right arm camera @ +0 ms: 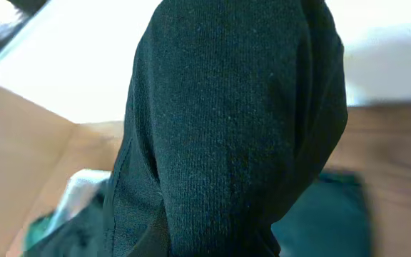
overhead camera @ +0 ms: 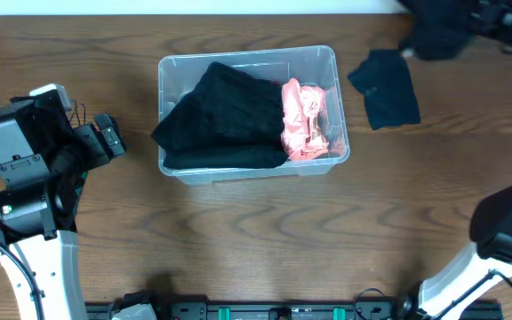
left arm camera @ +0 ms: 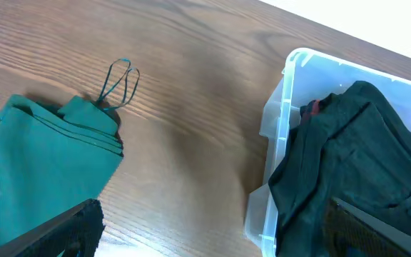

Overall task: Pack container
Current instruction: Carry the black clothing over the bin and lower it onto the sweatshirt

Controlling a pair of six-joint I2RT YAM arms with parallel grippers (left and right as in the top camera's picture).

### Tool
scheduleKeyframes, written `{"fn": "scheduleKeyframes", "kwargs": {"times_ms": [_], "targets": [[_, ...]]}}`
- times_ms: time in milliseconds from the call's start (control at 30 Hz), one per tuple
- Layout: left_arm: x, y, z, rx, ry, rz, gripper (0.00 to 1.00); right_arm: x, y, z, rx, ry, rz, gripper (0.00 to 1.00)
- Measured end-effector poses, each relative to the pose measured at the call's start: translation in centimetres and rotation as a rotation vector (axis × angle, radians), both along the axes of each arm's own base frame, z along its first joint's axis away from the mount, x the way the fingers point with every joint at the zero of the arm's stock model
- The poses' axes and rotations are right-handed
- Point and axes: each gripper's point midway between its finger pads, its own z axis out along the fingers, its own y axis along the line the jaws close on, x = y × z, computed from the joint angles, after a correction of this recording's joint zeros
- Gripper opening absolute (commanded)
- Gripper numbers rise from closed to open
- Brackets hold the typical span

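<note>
Packing stood partway — container (overhead camera: 327, 62) at centre of table (overhead camera: 238, 240) held black garment (overhead camera: 225, 116) and pink garment (overhead camera: 305, 120); dark knit (overhead camera: 385, 89) and teal cloth (left arm camera: 41, 164) were outside; left gripper (overhead camera: 114, 135) spread; right gripper (overhead camera: 459, 2) closed on dark knit cloth.

Clear glossy plastic container (overhead camera: 256, 171), matt black knit cloth (right arm camera: 234, 121), wood-grain table (overhead camera: 238, 240)

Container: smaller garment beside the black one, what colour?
Pink; the garment shows best in the overhead view.
</note>
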Motion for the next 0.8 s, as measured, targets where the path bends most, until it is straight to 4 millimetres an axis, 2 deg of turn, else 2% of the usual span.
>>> {"fn": "scheduleKeyframes", "kwargs": {"times_ms": [67, 100, 133, 167, 233, 367, 533, 800], "targets": [[0.0, 0.0, 0.0, 0.000, 0.000, 0.000, 0.98, -0.1, 4.0, 0.9, 0.006, -0.018, 0.074, 0.01], [0.0, 0.0, 0.0, 0.000, 0.000, 0.000, 0.98, -0.2, 6.8, 1.2, 0.013, -0.026, 0.128, 0.01], [0.0, 0.0, 0.0, 0.000, 0.000, 0.000, 0.98, -0.3, 7.6, 1.3, 0.016, -0.028, 0.146, 0.01], [0.0, 0.0, 0.0, 0.000, 0.000, 0.000, 0.98, -0.6, 10.0, 1.4, 0.026, -0.026, 0.193, 0.01], [0.0, 0.0, 0.0, 0.000, 0.000, 0.000, 0.98, -1.2, 13.3, 1.4, 0.039, -0.016, 0.257, 0.01], [0.0, 0.0, 0.0, 0.000, 0.000, 0.000, 0.98, -2.7, 18.9, 1.4, 0.062, 0.009, 0.358, 0.01], [0.0, 0.0, 0.0, 0.000, 0.000, 0.000, 0.98, -4.6, 23.3, 0.2, 0.068, 0.114, 0.389, 0.01], [0.0, 0.0, 0.0, 0.000, 0.000, 0.000, 0.98, -7.7, 26.7, -4.2, -0.022, 0.347, 0.326, 0.01]]}}
